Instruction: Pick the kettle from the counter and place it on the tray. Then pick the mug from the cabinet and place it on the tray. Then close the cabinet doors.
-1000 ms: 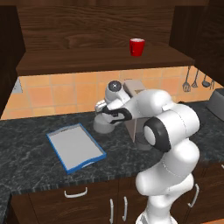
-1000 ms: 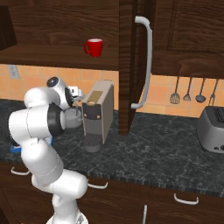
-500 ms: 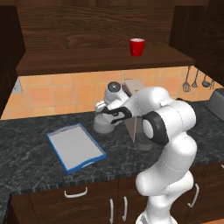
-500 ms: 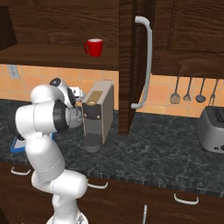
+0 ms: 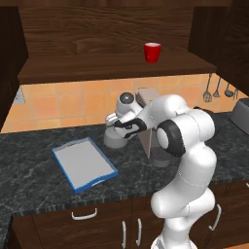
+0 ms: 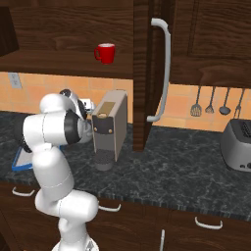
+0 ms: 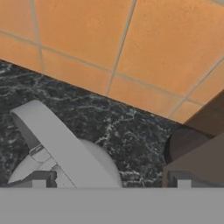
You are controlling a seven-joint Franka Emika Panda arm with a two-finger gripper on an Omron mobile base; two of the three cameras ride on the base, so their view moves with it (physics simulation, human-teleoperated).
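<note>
Counter [image 5: 44, 180], tool [image 5: 118, 129] lowered over kettle [image 5: 115, 139]

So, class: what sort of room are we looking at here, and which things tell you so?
Almost certainly a kitchen, though a rendered one: a toaster on the dark stone counter, cooking utensils hung against the orange tiled wall, and a red mug on the cabinet shelf.

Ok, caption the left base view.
Open gripper poised over the kettle beside the empty tray.
</note>
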